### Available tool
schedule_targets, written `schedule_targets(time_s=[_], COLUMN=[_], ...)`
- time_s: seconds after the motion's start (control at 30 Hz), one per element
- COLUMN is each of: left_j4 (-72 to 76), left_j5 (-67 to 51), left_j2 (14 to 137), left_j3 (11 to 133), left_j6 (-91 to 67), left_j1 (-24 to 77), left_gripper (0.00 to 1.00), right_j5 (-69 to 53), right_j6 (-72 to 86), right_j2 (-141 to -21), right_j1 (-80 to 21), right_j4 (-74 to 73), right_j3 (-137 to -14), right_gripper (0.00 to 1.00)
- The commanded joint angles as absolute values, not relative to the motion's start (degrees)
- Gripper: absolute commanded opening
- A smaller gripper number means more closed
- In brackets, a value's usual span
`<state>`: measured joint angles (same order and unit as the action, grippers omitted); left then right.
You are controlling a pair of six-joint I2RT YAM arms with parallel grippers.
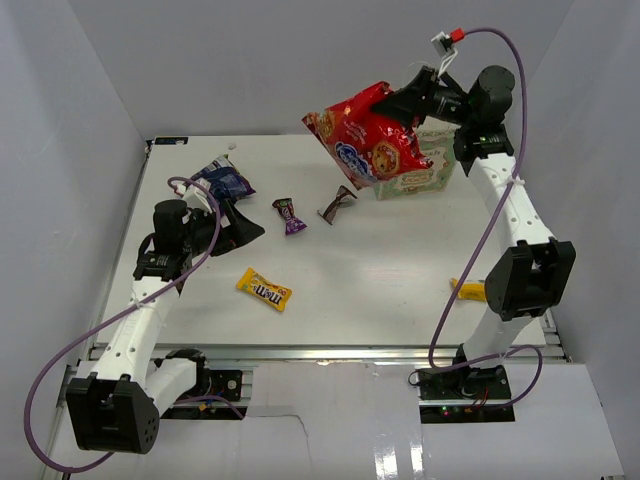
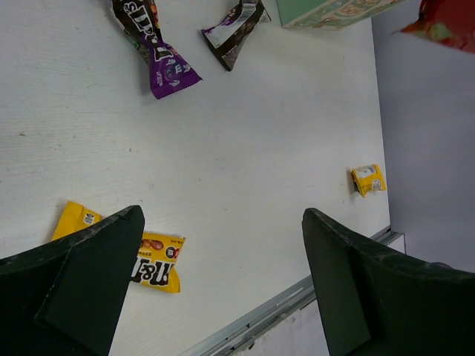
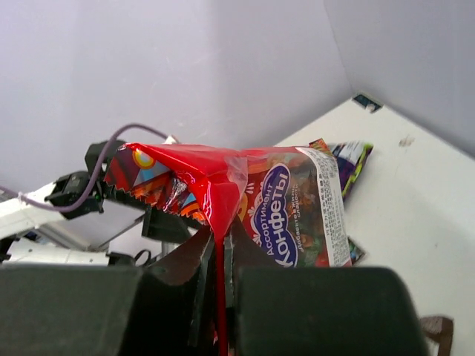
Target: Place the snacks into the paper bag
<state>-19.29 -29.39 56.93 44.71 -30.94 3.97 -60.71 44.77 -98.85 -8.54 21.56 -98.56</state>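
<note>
The right arm point(image 1: 512, 215) is raised over the far right corner of the bench point(image 1: 380, 270). Its jaws are clenched on the top seam of the big red bag point(image 1: 368, 140), which hangs in the air, tilted, with its printed face turned toward the middle of the bench. In the right wrist view the crimped red edge runs straight down between the two fingers point(image 3: 178, 267).

The paper bag point(image 1: 428, 176) stands upright in that far right corner, mint green with a decorated front. The red bag hangs against its upper left part. From above I cannot tell whether the red bag's lower end is over the opening or just in front of it.

The left arm point(image 1: 150, 290) reaches along the left edge. Its jaws are spread wide and hold nothing. They sit just beside the crinkled dark-blue bag point(image 1: 222, 180), which lies near the far left corner.

The rest lies loose on the bench:
- The purple candy point(image 1: 289, 215) and the brown candy point(image 1: 337, 203) lie near each other but not touching, between the blue bag and the paper bag.
- The yellow M&M's packet point(image 1: 264, 289) lies flat toward the near edge, left of the middle.
- The small yellow bar point(image 1: 466, 290) lies by the right edge, partly hidden behind the right arm.
</note>
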Motion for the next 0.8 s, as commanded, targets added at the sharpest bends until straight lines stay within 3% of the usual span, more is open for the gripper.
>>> schedule_targets(time_s=[0.0,0.77], left_j4=[-19.25,-20.04], left_j5=[-29.79,-29.97], left_j2=[56.16,53.09], left_j3=[45.44,43.24], left_j6=[-31.2,-32.96], left_j1=[3.95,3.96], left_gripper=[0.98,0.98], right_j5=[-55.2,-46.41], right_j6=[47.55,38.14], right_j2=[-99.22,-109.33], right_j1=[-8.79,-5.54], right_j4=[29.53,25.84], right_j3=[-109.66,-131.83], right_gripper=[0.08,0.08])
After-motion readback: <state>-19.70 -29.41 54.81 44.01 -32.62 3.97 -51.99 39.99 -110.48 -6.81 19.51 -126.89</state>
